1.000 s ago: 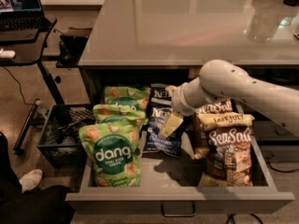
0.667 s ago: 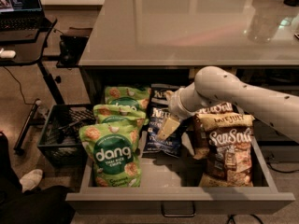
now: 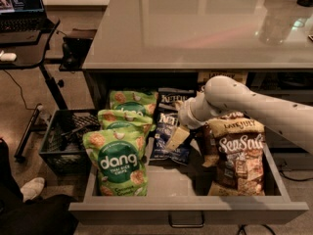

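Tool (image 3: 177,137) of the white arm sits low in the open grey drawer (image 3: 188,212), against the dark blue Kettle chip bag (image 3: 163,148) at centre. Green Dang bags (image 3: 117,163) stand left and a tan Sea Salt bag (image 3: 239,155) right. Whether the tool grips cannot be told. Step judged: contact; a lift calls for clearance from neighbouring bags.

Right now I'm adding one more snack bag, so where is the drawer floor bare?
The drawer floor is bare at the front middle, between the front Dang bag and the Sea Salt chip bag. Behind it is crowded: the hand is at the Kettle chip bags.
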